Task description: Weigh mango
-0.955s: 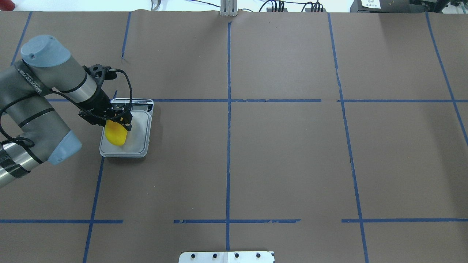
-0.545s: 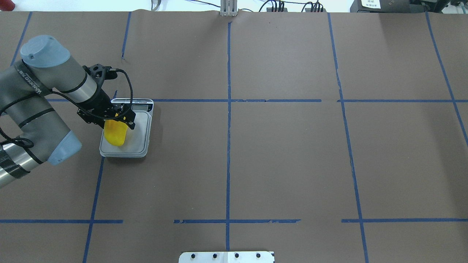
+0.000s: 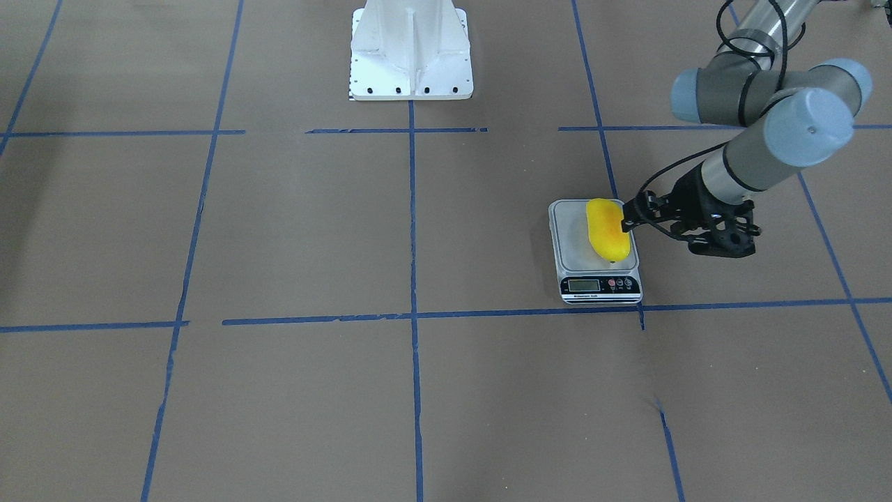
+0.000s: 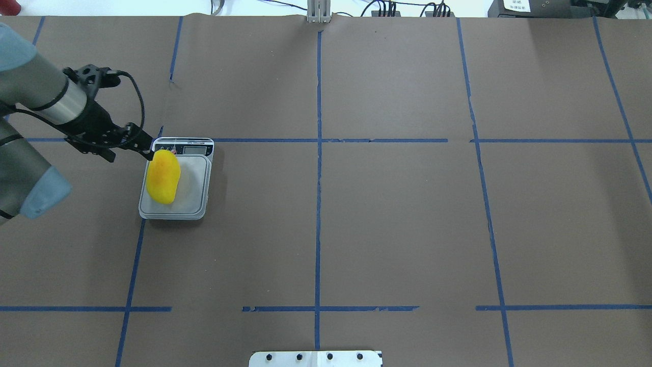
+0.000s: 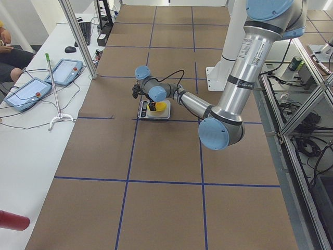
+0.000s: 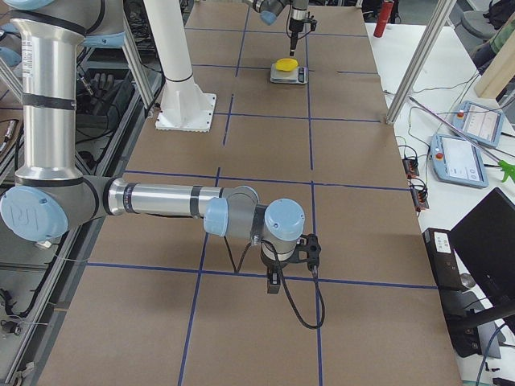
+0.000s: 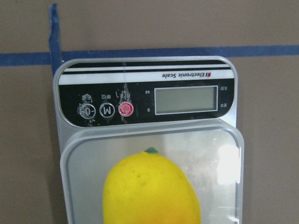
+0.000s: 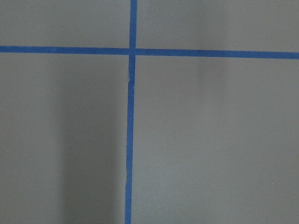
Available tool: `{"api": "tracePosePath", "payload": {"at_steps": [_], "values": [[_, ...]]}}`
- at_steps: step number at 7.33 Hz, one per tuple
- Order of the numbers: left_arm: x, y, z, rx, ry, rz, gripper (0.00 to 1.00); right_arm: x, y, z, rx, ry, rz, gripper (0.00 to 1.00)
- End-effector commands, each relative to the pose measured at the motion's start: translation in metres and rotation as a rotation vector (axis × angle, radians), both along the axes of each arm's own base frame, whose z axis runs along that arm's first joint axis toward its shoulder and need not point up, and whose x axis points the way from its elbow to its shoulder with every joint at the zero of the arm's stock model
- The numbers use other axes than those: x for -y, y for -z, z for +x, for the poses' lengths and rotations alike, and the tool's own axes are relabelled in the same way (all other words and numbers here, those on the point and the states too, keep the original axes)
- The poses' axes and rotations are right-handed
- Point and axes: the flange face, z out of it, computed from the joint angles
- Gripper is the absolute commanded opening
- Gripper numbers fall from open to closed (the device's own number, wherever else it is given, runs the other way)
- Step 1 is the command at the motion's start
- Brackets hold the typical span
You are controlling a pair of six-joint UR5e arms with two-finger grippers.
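Note:
The yellow mango (image 4: pixel 163 177) lies lengthwise on the left part of the grey scale's platform (image 4: pixel 196 201), free of any grip. It also shows in the front view (image 3: pixel 608 230) and the left wrist view (image 7: pixel 152 191), below the scale's blank display (image 7: pixel 187 100). My left gripper (image 4: pixel 147 149) hangs just off the scale's far left corner, open and empty, with its tips close to the mango's end (image 3: pixel 629 216). My right gripper (image 6: pixel 290 261) shows only in the right side view, low over bare table, and I cannot tell whether it is open or shut.
The white robot base plate (image 3: pixel 411 49) stands at the table's robot side. Blue tape lines (image 4: pixel 318 153) divide the brown table into squares. A side bench with tablets (image 5: pixel 31 88) runs along the far side.
My left gripper has let go of the mango and drawn back to the left and away. The mango has stayed in place on the scale.

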Motion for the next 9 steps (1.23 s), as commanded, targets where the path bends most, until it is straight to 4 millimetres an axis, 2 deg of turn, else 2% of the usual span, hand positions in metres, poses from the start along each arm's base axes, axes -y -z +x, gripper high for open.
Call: {"api": "tracePosePath", "payload": {"at_steps": [1, 3, 4, 5, 6, 7, 9], "values": [[-0.001, -0.091, -0.118, 0.071, 0.0, 0.092, 1.0, 0.0, 0.0, 0.0, 0.0, 0.0, -0.001, 1.0], [-0.017, -0.161, -0.212, 0.125, 0.032, 0.113, 1.0, 0.0, 0.0, 0.0, 0.0, 0.0, 0.001, 1.0], [-0.018, -0.201, -0.271, 0.152, 0.052, 0.138, 1.0, 0.0, 0.0, 0.0, 0.0, 0.0, -0.001, 1.0], [-0.022, -0.226, -0.31, 0.165, 0.061, 0.158, 1.0, 0.0, 0.0, 0.0, 0.0, 0.0, -0.001, 1.0], [-0.03, -0.244, -0.338, 0.172, 0.079, 0.159, 1.0, 0.0, 0.0, 0.0, 0.0, 0.0, 0.001, 1.0], [-0.049, -0.256, -0.362, 0.171, 0.102, 0.156, 1.0, 0.0, 0.0, 0.0, 0.0, 0.0, -0.001, 1.0], [-0.055, -0.263, -0.366, 0.165, 0.105, 0.086, 1.0, 0.0, 0.0, 0.0, 0.0, 0.0, 0.001, 1.0]]}}
